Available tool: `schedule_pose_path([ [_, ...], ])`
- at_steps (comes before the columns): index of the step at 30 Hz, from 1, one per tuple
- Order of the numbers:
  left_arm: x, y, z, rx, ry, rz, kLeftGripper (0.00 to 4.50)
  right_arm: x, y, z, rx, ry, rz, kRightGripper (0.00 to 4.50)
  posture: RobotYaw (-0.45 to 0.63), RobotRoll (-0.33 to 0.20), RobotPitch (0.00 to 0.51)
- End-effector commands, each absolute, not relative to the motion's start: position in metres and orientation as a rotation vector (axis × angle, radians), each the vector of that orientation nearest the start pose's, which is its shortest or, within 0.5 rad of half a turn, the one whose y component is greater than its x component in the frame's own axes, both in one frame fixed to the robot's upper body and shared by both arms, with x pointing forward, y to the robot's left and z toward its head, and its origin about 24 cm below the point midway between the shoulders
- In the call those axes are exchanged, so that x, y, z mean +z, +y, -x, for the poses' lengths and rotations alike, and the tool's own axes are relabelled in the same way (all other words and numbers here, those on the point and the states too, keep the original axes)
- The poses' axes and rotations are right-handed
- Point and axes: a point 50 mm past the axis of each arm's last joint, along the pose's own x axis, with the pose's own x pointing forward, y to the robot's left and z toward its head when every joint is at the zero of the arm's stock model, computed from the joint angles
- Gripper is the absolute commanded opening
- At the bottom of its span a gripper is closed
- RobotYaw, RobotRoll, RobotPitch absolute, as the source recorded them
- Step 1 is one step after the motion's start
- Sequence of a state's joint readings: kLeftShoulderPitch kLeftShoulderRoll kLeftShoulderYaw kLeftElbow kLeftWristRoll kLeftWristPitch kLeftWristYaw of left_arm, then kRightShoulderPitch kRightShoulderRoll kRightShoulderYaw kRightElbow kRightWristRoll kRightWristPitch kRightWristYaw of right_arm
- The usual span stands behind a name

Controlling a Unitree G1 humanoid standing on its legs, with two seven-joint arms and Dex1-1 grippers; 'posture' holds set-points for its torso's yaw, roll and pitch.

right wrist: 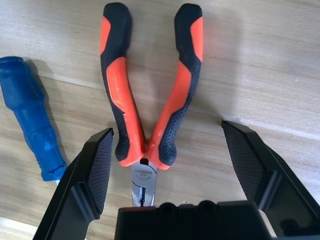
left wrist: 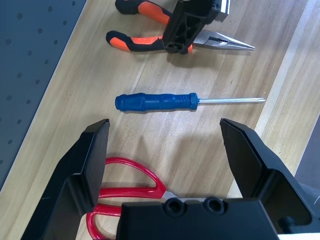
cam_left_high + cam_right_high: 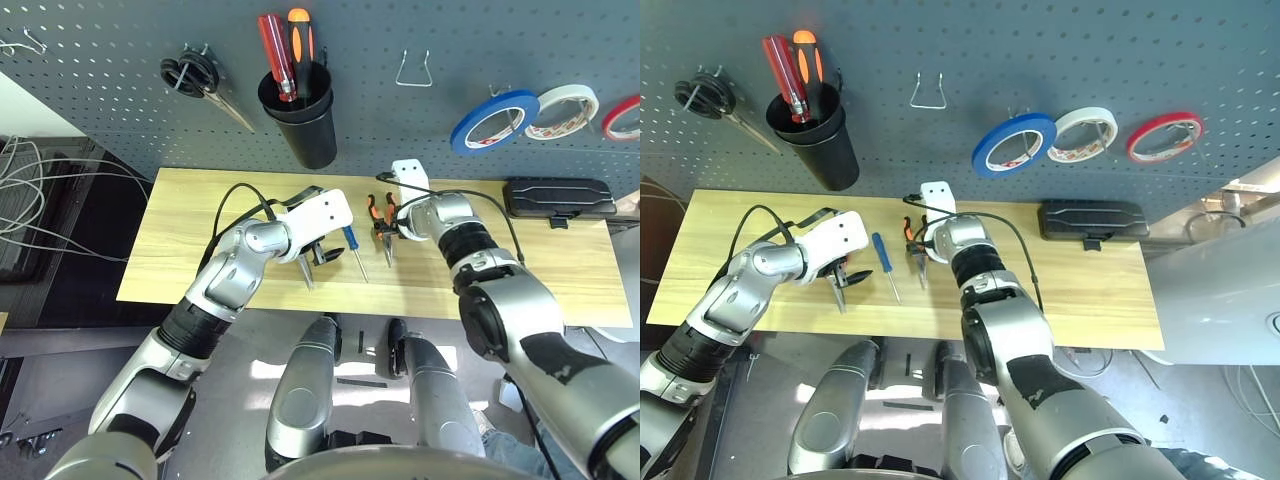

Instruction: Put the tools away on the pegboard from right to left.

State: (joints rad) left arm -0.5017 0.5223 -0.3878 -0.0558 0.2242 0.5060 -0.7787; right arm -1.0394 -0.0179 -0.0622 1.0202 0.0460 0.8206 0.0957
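Right gripper (image 1: 167, 150) spread, straddling my needle-nose pliers (image 1: 150, 85) at frame centre | risk: splayed handles pivot, pliers slip | left gripper (image 2: 170, 145) spread, idle.

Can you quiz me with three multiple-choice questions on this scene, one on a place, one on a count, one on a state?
1. Where is the blue tape ring?
A. on the pegboard
B. on the table
C. in the black cup

2. How many tape rolls hang on the board?
A. one
B. two
C. three

3. How is the right gripper set over the pliers?
A. shut on them
B. open around the handles
C. holding them up

Answers: A, it hangs up there; C, blue, white and red; B, fingers spread, pliers flat on the table.
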Motion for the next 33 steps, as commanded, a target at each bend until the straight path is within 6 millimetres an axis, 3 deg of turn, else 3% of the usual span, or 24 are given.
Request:
schedule_pose_path([
  [1,0.104,0.133,-0.303,-0.883,0.333,-0.822,4.5,0.066,-0.081,-0.372,0.258,0.876,0.058,4.23,0.27,0.0,0.344],
  [7,0.106,0.133,-0.304,-0.88,0.33,-0.82,4.5,0.087,-0.073,-0.377,0.272,0.812,-0.008,4.12,0.27,0.0,0.339],
  [10,0.108,0.136,-0.305,-0.872,0.33,-0.822,4.5,0.102,-0.068,-0.376,0.301,0.819,-0.051,4.49,0.26,0.0,0.34],
  [16,0.106,0.138,-0.304,-0.873,0.337,-0.825,4.5,0.095,-0.074,-0.37,0.285,0.863,-0.011,4.38,0.26,0.0,0.337],
  [19,0.108,0.137,-0.305,-0.874,0.333,-0.823,4.5,0.091,-0.075,-0.369,0.279,0.868,0.008,3.73,0.26,0.0,0.336],
  [29,0.107,0.136,-0.305,-0.877,0.332,-0.822,4.5,0.089,-0.075,-0.368,0.279,0.855,0.016,0.13,0.25,0.0,0.342],
  [31,0.107,0.136,-0.305,-0.877,0.332,-0.821,4.5,0.088,-0.075,-0.368,0.278,0.855,0.018,0.38,0.26,0.0,0.344],
  [33,0.107,0.136,-0.305,-0.876,0.332,-0.82,4.5,0.088,-0.074,-0.368,0.276,0.856,0.017,1.06,0.26,0.0,0.346],
])
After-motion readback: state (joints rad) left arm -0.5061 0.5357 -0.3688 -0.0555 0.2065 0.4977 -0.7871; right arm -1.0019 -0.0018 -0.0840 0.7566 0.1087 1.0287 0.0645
